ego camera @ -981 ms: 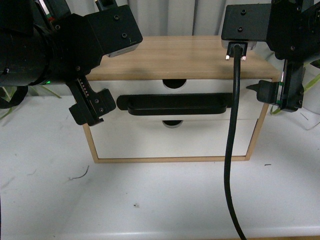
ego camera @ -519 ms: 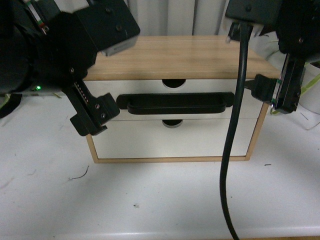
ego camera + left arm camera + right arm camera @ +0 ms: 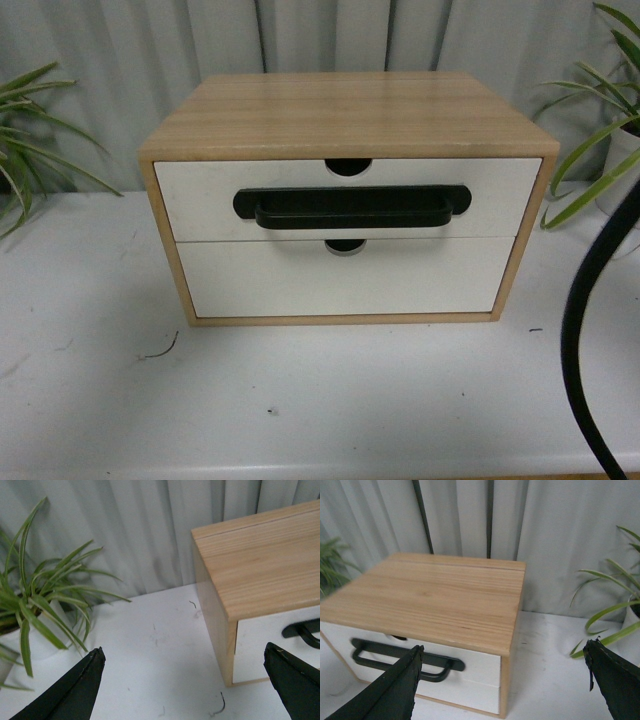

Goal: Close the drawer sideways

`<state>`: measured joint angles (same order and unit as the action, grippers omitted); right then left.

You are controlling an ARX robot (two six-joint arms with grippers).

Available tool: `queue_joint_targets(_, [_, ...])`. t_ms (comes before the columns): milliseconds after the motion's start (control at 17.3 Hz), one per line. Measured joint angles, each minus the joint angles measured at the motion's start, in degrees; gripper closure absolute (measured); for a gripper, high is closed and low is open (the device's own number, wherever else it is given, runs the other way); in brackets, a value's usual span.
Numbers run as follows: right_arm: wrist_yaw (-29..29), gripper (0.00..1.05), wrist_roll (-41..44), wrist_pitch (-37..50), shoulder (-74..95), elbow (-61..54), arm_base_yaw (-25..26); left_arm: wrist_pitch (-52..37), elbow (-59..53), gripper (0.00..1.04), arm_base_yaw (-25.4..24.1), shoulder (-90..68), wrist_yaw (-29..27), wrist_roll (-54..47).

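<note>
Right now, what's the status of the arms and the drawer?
Left gripper open, empty; right gripper open, empty. Drawer flush in its cabinet, looks shut. Black cable hangs nearby, touching nothing.

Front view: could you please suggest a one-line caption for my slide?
Wooden two-drawer cabinet on a white table, its black-handled top drawer shut flush, leafy plants on either side.

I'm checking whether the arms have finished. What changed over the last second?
Both arms pulled back out of the front view; the left gripper and right gripper are open, empty. The black cable swung right. The drawer stayed shut and the cabinet unmoved.
</note>
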<state>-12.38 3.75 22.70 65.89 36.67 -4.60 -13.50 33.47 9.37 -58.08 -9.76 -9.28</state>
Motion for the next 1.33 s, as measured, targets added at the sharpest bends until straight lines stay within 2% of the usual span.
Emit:
queue_joint_targets(115, [-0.96,0.06,-13.70,-2.05,-12.79,-8.94,2.71,4.37,-7.30,0.07,-3.43,11.08,0.81,4.31])
queue_joint_targets(231, [0.00,0.08,-17.92,-5.95,-23.17,-13.53,4.55,9.44,-10.56,0.07,-7.19,19.19,1.51,6.32])
queue_joint_targets(288, [8.41,0.23,-13.03,-6.43,-28.28,-15.19,4.61,1.99,-14.08,0.14,-8.98,22.75,5.60,7.48])
queue_joint_targets(346, [10.29,0.28,-10.67,-7.32,-30.18,-16.22,4.61,-1.66,-16.06,0.21,-9.38,24.02,7.65,7.87])
queue_joint_targets(404, [12.15,0.41,-7.58,-7.78,-33.64,-18.80,4.68,-5.05,-19.17,0.34,-9.46,25.90,9.27,8.28])
queue_joint_targets(462, [12.31,0.54,-5.79,-7.28,-35.06,-20.83,4.61,-5.25,-21.05,0.46,-9.27,26.99,9.81,8.61])
queue_joint_targets(519, [12.31,0.61,-5.18,-7.19,-35.80,-21.94,4.61,-5.20,-21.77,0.51,-9.25,27.45,9.81,8.79])
queue_joint_targets(750, [12.31,0.70,-4.87,-7.02,-36.59,-23.37,4.61,-5.07,-23.08,0.62,-9.27,28.39,9.77,8.87])
queue_joint_targets(865, [12.31,0.94,-4.13,-6.78,-39.43,-26.36,4.61,-4.96,-25.27,0.84,-9.27,31.30,9.75,8.90])
queue_joint_targets(923, [12.31,1.03,-3.89,-6.69,-41.00,-27.56,4.61,-4.61,-26.23,0.97,-9.27,32.98,9.77,8.90])
queue_joint_targets(981, [12.33,1.03,-3.89,-6.82,-42.36,-28.83,4.63,-4.11,-27.12,1.03,-9.27,34.18,9.75,8.96])
queue_joint_targets(1327, [12.33,1.03,-3.89,-10.71,-50.73,-33.64,4.61,0.87,-31.04,1.03,-9.27,42.86,9.77,9.07])
